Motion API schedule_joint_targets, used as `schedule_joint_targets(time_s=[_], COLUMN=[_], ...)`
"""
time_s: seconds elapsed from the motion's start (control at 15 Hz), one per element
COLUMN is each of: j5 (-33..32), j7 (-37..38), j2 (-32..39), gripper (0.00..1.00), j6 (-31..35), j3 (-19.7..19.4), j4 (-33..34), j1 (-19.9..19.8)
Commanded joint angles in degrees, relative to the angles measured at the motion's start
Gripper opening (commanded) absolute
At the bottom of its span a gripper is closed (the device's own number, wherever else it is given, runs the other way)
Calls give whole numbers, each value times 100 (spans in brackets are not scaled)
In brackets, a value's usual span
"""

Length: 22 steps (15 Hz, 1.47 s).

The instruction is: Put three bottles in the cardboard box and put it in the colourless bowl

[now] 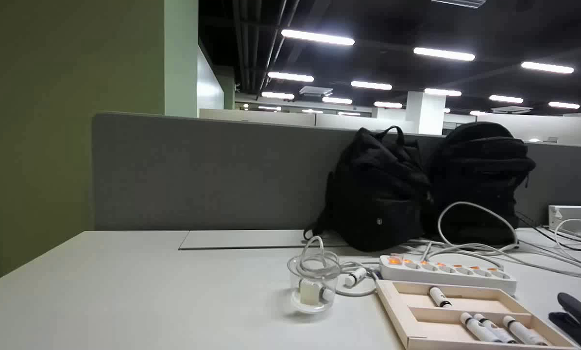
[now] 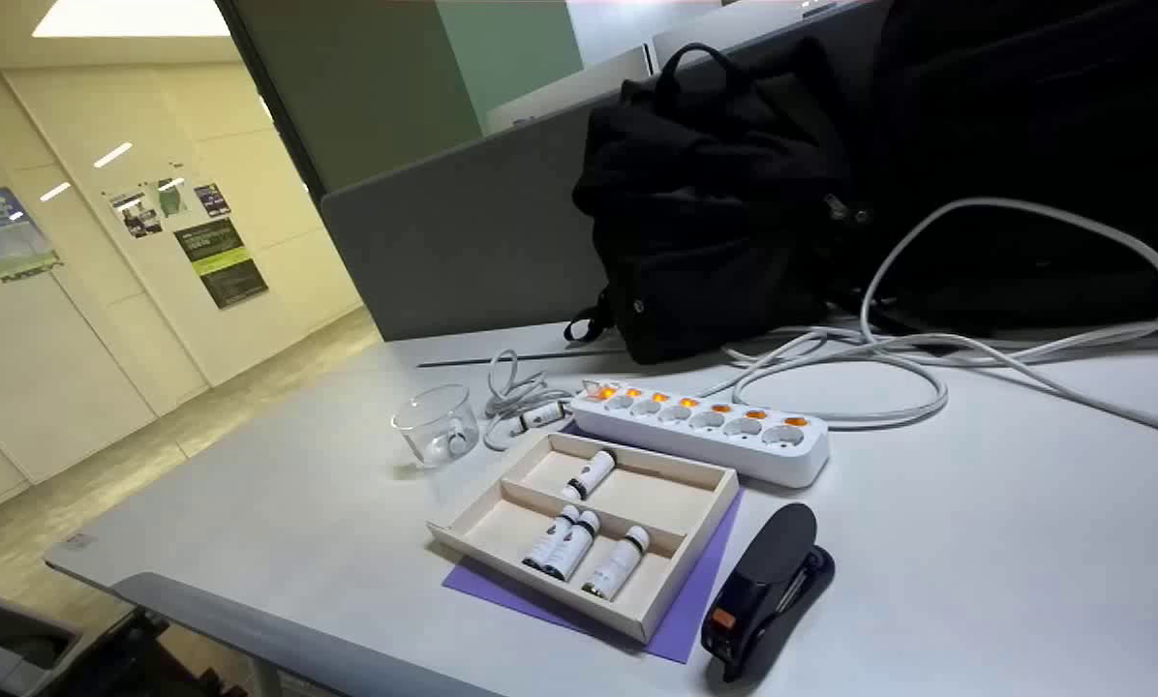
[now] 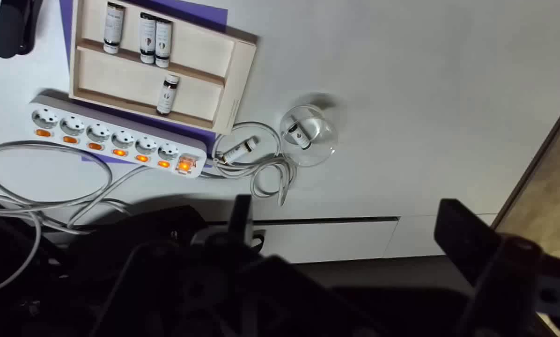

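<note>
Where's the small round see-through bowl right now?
In the wrist view, the clear bowl stands just right of centre on the white table, beside the coiled white cable, with a small white cylindrical bottle inside.

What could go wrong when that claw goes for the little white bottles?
The claw might snag the cable while reaching the loose bottle lying amid its loops. The clear bowl could be misjudged and knocked over. In the box, two bottles lie side by side, so gripping one may disturb its neighbour.
</note>
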Motion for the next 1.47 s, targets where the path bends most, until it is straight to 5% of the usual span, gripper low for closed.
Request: schedule_joint_targets(time_s=[0.0,0.6,1.07,1.4], j5=[33,44,36,76], j7=[-33,-208,-1493,-1812], j2=[5,159,2524,4514], gripper=[100,100,100,100], j6=[-14,123,2592,3490], j3=[31,-20,-38,73], j4=[13,16,62,716], j1=[-52,19,422,656])
